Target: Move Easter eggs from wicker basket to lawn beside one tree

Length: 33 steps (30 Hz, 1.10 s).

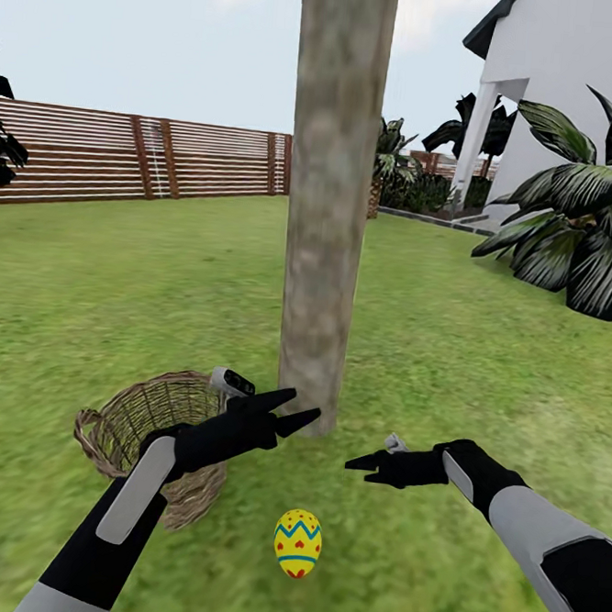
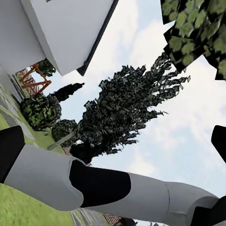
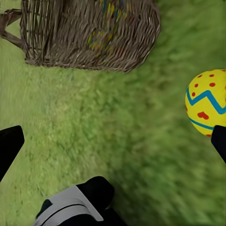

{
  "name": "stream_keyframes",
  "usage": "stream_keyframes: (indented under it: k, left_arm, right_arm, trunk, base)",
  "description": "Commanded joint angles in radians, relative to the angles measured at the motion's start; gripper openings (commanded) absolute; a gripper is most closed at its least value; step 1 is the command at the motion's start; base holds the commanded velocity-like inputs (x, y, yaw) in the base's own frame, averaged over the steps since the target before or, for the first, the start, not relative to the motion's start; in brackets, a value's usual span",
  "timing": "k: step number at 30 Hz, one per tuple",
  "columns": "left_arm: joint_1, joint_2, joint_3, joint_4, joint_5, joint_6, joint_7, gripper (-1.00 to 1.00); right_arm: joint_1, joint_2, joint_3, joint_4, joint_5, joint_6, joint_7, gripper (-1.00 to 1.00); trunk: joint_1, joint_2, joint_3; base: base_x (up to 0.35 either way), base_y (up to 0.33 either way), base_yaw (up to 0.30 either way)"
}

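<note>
One egg [image 1: 297,543] sits on grass near the tree [image 1: 332,207]; basket [image 1: 153,437] contents blurry. Both end effectors, left [image 1: 300,410] and right [image 1: 360,461], spread apart, empty.

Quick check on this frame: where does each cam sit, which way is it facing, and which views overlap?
Head view: on the head, facing forward and down at the tree, wicker basket, one egg; left gripper and right gripper show.
Left wrist view: on the left arm, tilted skyward at the house; right forearm crosses it.
Right wrist view: on the right arm, facing the lawn.
Shared: basket and egg with head view.
</note>
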Motion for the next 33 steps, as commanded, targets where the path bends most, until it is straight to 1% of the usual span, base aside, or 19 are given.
stream_keyframes:
  k: [1,6,11,13,20,23,31,33]
  left_arm:
    - [-0.001,0.000,0.000,0.000,-0.001,0.003,-0.003,1.00]
    - [-0.001,0.001,0.002,0.001,-0.001,0.003,-0.003,1.00]
    - [-0.001,0.001,0.002,0.002,-0.002,0.003,-0.003,1.00]
    - [-0.001,0.001,0.002,0.002,-0.002,0.003,-0.003,1.00]
    - [-0.001,0.001,0.002,0.002,-0.002,0.003,-0.003,1.00]
    - [-0.001,0.001,0.002,0.001,-0.002,0.003,-0.003,1.00]
    - [0.000,0.001,0.006,0.005,0.001,0.001,-0.011,1.00]
    - [0.001,0.001,0.007,0.008,0.002,0.001,-0.012,1.00]
  right_arm:
    - [-0.001,-0.001,0.005,-0.001,-0.006,0.005,0.001,1.00]
    - [-0.001,-0.005,0.002,-0.001,-0.007,0.005,0.001,1.00]
    - [0.000,-0.008,-0.067,-0.001,-0.006,0.005,0.002,1.00]
    - [0.000,-0.008,-0.076,-0.001,-0.006,0.005,0.002,1.00]
    - [0.000,-0.008,-0.079,-0.001,-0.006,0.007,0.004,1.00]
    - [0.000,-0.010,-0.079,0.000,-0.006,0.007,0.008,1.00]
    - [0.000,-0.010,-0.079,0.002,-0.006,0.007,0.020,1.00]
    - [0.000,-0.010,-0.079,0.002,-0.006,0.007,0.020,1.00]
  trunk:
    - [-0.001,0.000,0.003]
    - [-0.003,0.001,0.022]
    - [-0.005,0.002,0.042]
    - [-0.006,0.003,0.049]
    - [-0.009,0.005,0.076]
    - [-0.021,0.026,0.086]
    - [-0.021,0.026,0.086]
    - [-0.021,0.026,0.086]
  base:
    - [0.000,0.000,0.000]
    - [0.000,0.000,0.000]
    - [0.000,0.000,0.000]
    - [0.000,0.000,0.000]
    - [0.000,0.000,0.000]
    - [0.000,0.000,0.000]
    - [0.000,0.000,0.000]
    - [0.000,0.142,-0.004]
